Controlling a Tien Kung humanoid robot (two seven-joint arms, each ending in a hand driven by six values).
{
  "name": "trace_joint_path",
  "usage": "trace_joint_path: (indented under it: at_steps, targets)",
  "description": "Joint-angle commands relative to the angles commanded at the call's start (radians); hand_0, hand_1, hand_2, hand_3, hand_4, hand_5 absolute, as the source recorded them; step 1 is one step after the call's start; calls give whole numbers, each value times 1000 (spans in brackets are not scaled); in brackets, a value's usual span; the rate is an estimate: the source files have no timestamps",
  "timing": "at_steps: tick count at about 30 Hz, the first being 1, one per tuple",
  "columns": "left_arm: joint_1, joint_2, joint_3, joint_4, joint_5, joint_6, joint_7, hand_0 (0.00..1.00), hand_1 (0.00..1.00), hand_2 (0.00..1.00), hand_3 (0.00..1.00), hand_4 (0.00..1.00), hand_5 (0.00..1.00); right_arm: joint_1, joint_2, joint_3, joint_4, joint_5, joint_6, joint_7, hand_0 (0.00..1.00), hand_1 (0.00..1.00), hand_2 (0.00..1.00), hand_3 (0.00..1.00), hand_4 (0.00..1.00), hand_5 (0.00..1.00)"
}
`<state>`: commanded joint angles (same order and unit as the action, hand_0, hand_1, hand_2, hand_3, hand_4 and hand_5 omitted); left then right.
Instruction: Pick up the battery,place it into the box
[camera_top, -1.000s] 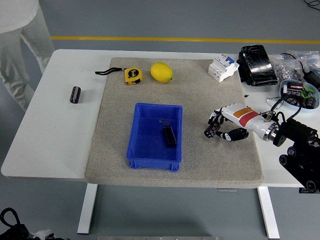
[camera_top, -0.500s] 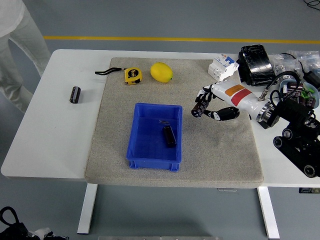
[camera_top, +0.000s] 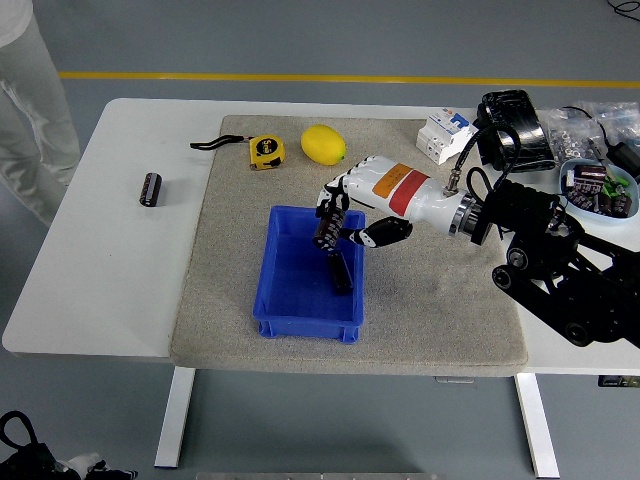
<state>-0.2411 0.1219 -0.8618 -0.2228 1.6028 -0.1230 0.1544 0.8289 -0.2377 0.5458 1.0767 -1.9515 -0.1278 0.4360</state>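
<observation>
One arm works: the right hand (camera_top: 345, 210) reaches in from the counter's right edge and hangs over the blue box (camera_top: 290, 300), its fingers curled around a dark cylindrical battery (camera_top: 328, 227) held above the box's far right part. A dark object (camera_top: 341, 272) lies inside the box. The box sits on a grey mat (camera_top: 440, 310) near the counter's (camera_top: 100, 290) front edge. Along the mat's far edge lie a yellow tape measure (camera_top: 266, 150) and a lemon (camera_top: 323, 144). Another dark cylinder (camera_top: 150, 189) lies near the counter's left edge. A person's legs (camera_top: 35, 100) stand beyond the far left corner.
</observation>
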Motion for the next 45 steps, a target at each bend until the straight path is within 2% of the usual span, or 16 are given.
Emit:
trace_joint_path:
  at_steps: [3, 4, 9, 10, 20, 27, 33, 34, 35, 41, 45]
  targets:
    - [-1, 1, 1, -1, 0, 0, 1, 619, 547, 577, 713, 728, 698, 8, 4, -9, 1, -8, 6, 19, 464, 474, 521, 520, 659, 53]
    - [-1, 1, -1, -1, 1, 0, 1, 616, 538, 572, 713, 729, 700, 9, 4, -10, 1, -4, 13, 26, 529, 595, 780, 932, 835, 165]
    - [-1, 1, -3, -1, 2, 1, 1, 616, 538, 572, 713, 729, 700, 5, 1, -5, -8, -1, 11, 33, 529, 595, 780, 932, 835, 165]
    - [-2, 1, -3, -1, 2, 1, 2, 612, 539, 569, 712, 726, 696, 4, 1, -3, -11, -3, 13, 33, 579, 666, 878, 998, 855, 164]
    - [-6, 0, -4, -1, 6, 1, 3, 610, 537, 566, 712, 727, 694, -3, 0, 35, -25, -8, 27, 29, 606, 684, 918, 998, 851, 172]
    - [-5, -1, -5, 1, 9, 4, 1, 610, 536, 566, 712, 726, 692, -22, -10, 117, -35, -18, 31, 28, 612, 686, 918, 998, 850, 176]
    - [0, -3, -5, 1, 10, 4, 2, 611, 537, 568, 712, 723, 691, -75, -36, 267, -46, -26, 55, 6, 615, 685, 914, 998, 859, 180]
    - [0, -3, -5, 1, 10, 3, 3, 611, 541, 570, 711, 722, 689, -86, -41, 298, -44, -27, 61, 0, 618, 677, 903, 998, 850, 138]
    - [0, -3, -4, 1, 9, 3, 3, 611, 541, 570, 711, 722, 689, -95, -46, 328, -43, -27, 65, -3, 618, 677, 903, 998, 850, 138]
    - [5, -6, -15, 4, 21, 7, 4, 612, 543, 577, 712, 723, 691, -182, -98, 524, -36, -19, 86, -22, 613, 659, 888, 998, 850, 139]
    - [3, -6, -13, 6, 27, 9, 10, 612, 543, 577, 712, 723, 691, -277, -119, 675, 18, -4, 124, -54, 613, 659, 888, 998, 850, 139]
